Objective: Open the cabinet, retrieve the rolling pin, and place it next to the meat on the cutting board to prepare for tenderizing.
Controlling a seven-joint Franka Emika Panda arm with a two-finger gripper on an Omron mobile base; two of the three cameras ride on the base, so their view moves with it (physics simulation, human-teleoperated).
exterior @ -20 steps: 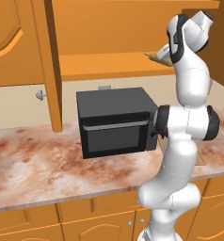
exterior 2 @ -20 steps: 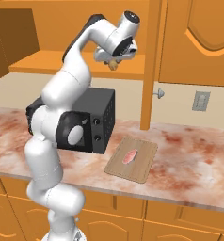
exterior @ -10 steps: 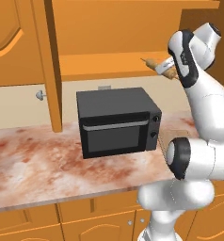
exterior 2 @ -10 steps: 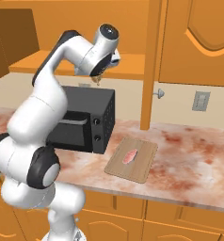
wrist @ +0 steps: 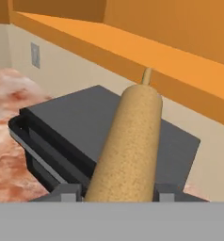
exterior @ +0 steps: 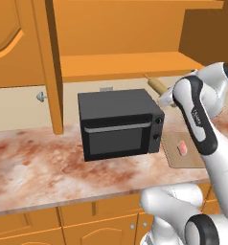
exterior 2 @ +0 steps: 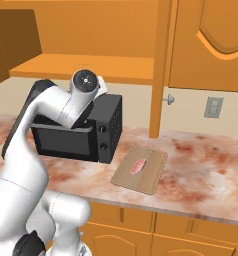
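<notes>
Overhead, the tool [wrist: 117, 192] gripped the rolling pin [wrist: 128, 146] above the black microwave [exterior: 118, 124]; no readable writing showed anywhere on them.

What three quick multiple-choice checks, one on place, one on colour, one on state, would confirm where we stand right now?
1. Where is the meat?
A. on the cutting board
B. on top of the microwave
C. on the cabinet shelf

2. What colour is the microwave?
A. white
B. black
C. orange

3. What is the state of the rolling pin?
A. lying on the board
B. resting on the shelf
C. held in the gripper, above the microwave

Answers:
1 A: the pink chunk lies on the tan board, right of the microwave.
2 B: its body and door are black.
3 C: the hand view shows it between the fingertips.
</notes>
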